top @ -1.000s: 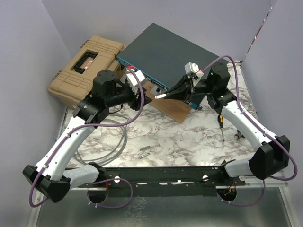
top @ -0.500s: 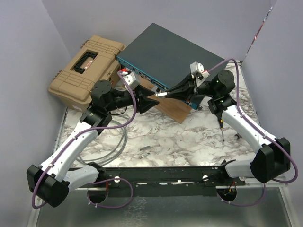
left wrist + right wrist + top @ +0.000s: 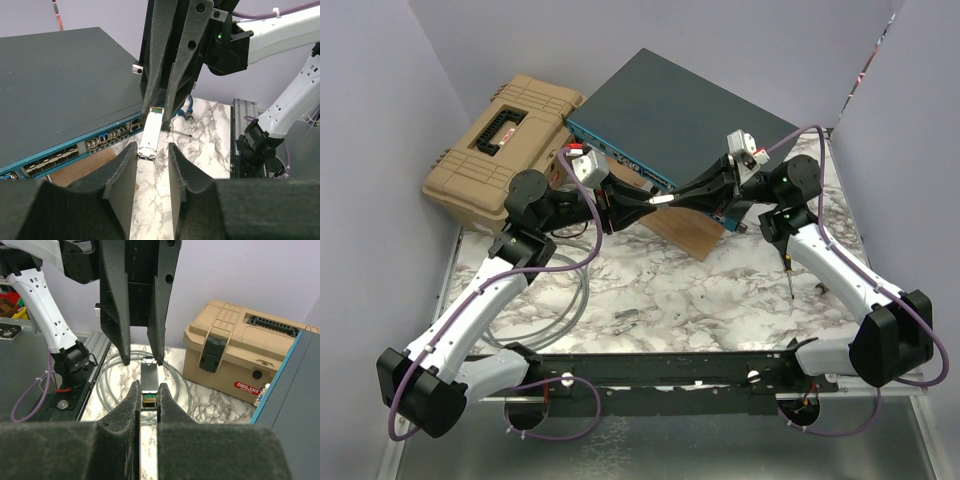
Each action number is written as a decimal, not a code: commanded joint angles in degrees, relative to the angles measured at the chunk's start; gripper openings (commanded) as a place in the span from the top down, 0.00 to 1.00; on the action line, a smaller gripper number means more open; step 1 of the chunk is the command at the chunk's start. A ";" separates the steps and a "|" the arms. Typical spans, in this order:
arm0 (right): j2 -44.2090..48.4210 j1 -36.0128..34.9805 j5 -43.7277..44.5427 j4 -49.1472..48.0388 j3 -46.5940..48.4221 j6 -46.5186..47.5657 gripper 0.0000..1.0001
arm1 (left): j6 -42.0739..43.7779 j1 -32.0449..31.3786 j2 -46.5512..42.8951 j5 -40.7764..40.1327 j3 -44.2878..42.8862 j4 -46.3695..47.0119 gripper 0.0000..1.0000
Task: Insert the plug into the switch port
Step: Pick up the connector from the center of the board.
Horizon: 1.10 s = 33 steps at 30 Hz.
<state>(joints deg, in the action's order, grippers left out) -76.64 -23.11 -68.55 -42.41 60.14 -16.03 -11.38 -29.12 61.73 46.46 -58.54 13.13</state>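
1. Closest to the arm bases, a loop of grey cable lies on the left of the marble table, and a screwdriver lies on the right
2. A little further back, a brown wooden board lies by the front of the switch
3. Above the board the two grippers meet tip to tip
4. The right gripper is squeezed tight on the plug, a small white and silver block, and holds it up in the air
5. The left gripper is spread apart, with one finger on each side of the plug's other end
6. The plug is just in front of the switch's blue face and is not in any socket
7. The switch is a big flat dark box, and its row of little sockets faces the arms
8. A tan toolbox sits beside the switch on the left, with its lid shut
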 commanded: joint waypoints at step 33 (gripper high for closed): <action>-0.07 0.42 -0.49 -3.18 -0.73 -1.12 0.99 | -1.45 -0.06 1.60 -0.56 1.23 2.38 0.85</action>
<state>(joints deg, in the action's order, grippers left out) -76.64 -23.11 -68.71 -43.94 59.88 -17.12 -12.23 -28.99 63.02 46.61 -57.80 14.11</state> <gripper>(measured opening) 0.074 0.196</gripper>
